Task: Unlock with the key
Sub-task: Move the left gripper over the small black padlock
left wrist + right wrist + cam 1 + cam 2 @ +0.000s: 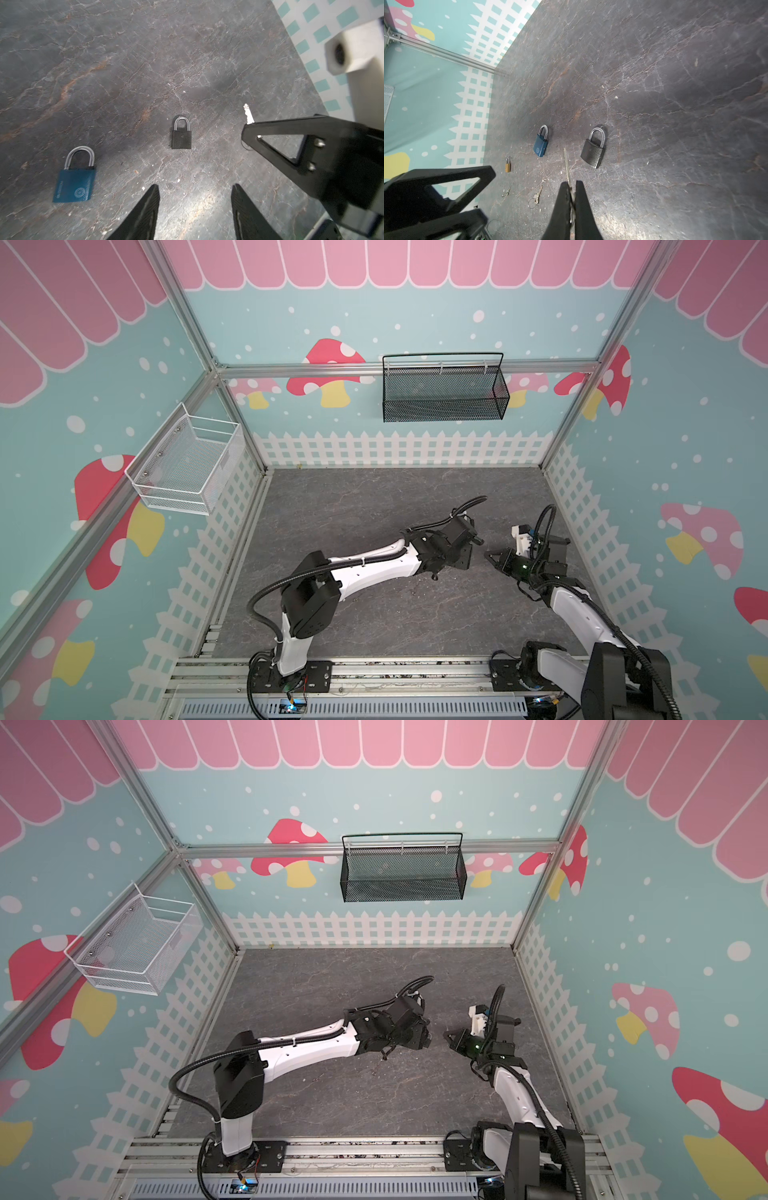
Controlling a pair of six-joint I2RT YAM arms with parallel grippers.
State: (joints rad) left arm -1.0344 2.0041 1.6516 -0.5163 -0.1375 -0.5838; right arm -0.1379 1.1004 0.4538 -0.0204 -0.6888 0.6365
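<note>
Item, key [566,164]: your right gripper [572,184] is clamped on its bow. The blade stands straight out past the fingertips, a hold that lets you steer the tip into a keyway. It hangs above the surface [675,104], right of the middle and clear of every edge, with the blade aimed at the gap between two locks. Item, black padlock [181,137]: lying flat, shackle seated, dead ahead of your left gripper [195,187]. That gripper's fingers stand partly apart with nothing between them, likely poised to take the body and steady it for insertion. Item, blue padlock [540,145]: flat, shackle seated, beside the black one but apart from it. Item, brass padlock [508,165]: much smaller, further along the same row. Items, ringed key [537,196] and small key [506,192]: loose on the surface near that row, nothing touching them. Not determinable: which lock the held key fits; any keyway, none showing on any body from either wrist camera; the held key's bow, buried between the fingers. In both top views the arms cover the locks and you cannot pick them out. Only the two grippers show there, tips near each other but apart.
</note>
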